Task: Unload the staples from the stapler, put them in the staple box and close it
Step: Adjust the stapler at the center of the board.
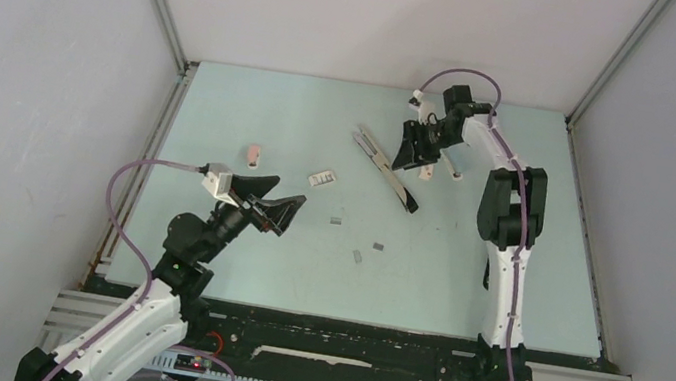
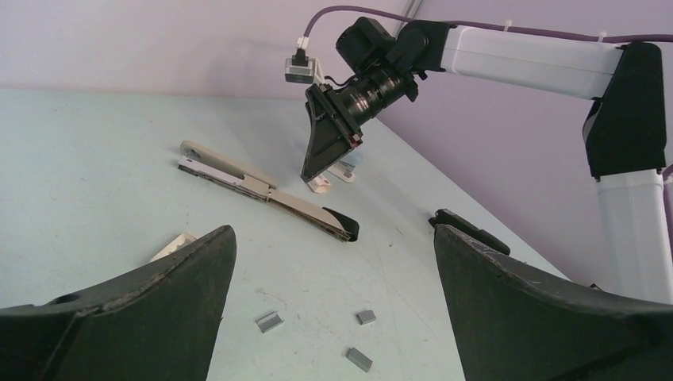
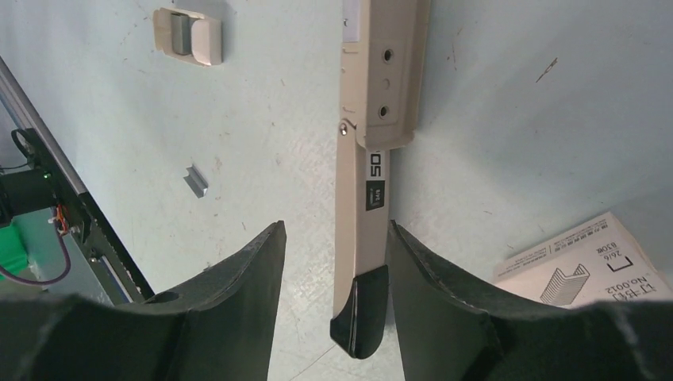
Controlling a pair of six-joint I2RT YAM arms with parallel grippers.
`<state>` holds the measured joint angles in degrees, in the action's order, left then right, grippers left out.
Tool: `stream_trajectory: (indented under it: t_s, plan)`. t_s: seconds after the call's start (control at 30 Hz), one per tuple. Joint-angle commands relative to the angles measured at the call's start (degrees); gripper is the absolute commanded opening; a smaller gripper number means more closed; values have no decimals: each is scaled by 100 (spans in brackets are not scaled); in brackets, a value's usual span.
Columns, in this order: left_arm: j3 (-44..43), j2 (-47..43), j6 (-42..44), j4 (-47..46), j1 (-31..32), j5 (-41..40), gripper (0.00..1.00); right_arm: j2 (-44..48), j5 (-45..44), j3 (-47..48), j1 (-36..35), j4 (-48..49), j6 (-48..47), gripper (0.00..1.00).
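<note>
My right pincer (image 3: 333,228) stands parted, hovering above the one beige stapler (image 3: 385,87) without squeezing it. My left pincer (image 2: 333,230) gapes wide, and I count three loose staples (image 2: 269,321) lying just ahead of it. One staple box (image 3: 571,262) sits beside the right pincer.

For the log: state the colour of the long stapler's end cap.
Black end cap, beige stapler; clearest in the right wrist view.

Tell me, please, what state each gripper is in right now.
Left gripper: open, holding nothing.
Right gripper: open, fingers above the stapler, not clamped on it.
</note>
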<state>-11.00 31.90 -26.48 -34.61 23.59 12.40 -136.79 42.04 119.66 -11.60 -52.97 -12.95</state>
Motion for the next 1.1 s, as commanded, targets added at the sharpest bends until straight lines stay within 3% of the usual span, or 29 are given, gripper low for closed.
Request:
stream_trajectory:
  t_s: [0.0, 0.3, 0.5, 0.83, 1.07]
  plan:
    - [97, -74, -41, -195, -24, 78, 100, 554, -117, -105, -4, -34, -262, 59]
    - [112, -90, -35, -195, -26, 52, 100, 1430, -439, -869, -279, 211, -823, 59]
    - [126, -115, -55, -195, -30, 44, 100, 2311, -742, -2039, -566, 852, -1443, 59]
    - [210, -262, -86, -197, -29, 22, 100, 3195, -1891, -3667, -1019, 2114, -2231, 59]
    - [217, -267, -86, -196, -25, -1, 100, 3388, -2732, -4378, -1355, 3012, -2168, 58]
